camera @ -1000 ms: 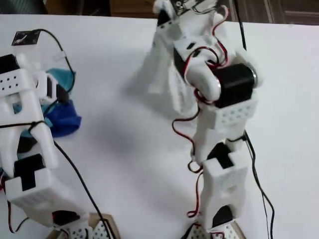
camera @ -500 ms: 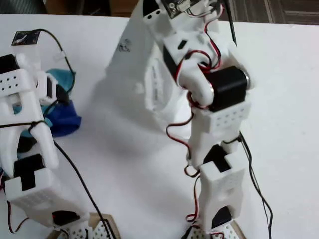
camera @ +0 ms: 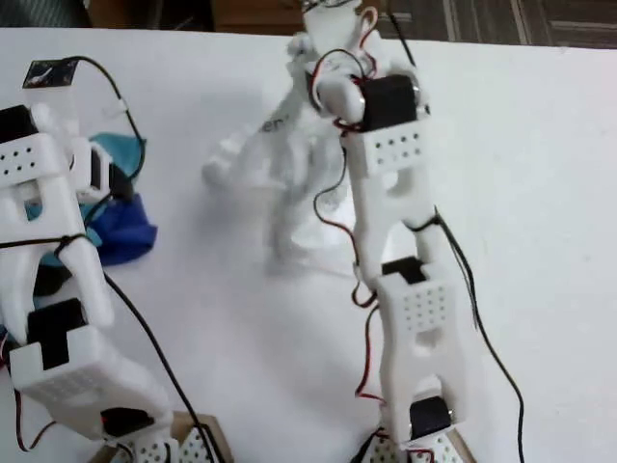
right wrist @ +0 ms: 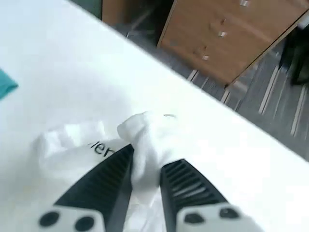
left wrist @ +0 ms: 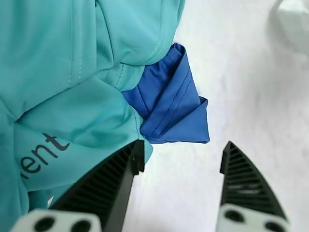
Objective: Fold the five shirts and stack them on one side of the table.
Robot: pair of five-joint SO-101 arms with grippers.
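Two arms stand on the white worktop (camera: 540, 193) in the high view. The left arm (camera: 58, 289) is at the near left edge, bent over a teal shirt (camera: 123, 149) and a blue shirt (camera: 125, 230) that lie bunched together beside it. The right arm (camera: 405, 289) stretches toward the far middle of the worktop. A white shirt (camera: 280, 164) hangs from its tip in a blurred, crumpled drape, its lower part reaching the surface. This shirt is well apart from the two coloured ones.

From the left wrist view, the left end effector (left wrist: 183, 154) has its jaws spread wide with nothing between them, only bare worktop. One finger (left wrist: 113, 179) lies against the edge of the teal shirt, which has dark lettering on it. The blue shirt pokes out from under the teal one as a folded corner, near the gap but not inside it. A bit of the white shirt shows farther off.

From the right wrist view, the right end effector (right wrist: 145, 164) is clamped on a bunched fold of the white shirt, with cloth bulging out past both fingers and dark lettering visible on it. A sliver of teal sits at the edge of this view. Beyond the worktop stands a wooden drawer cabinet (right wrist: 227, 34) on a striped floor (right wrist: 270, 111).
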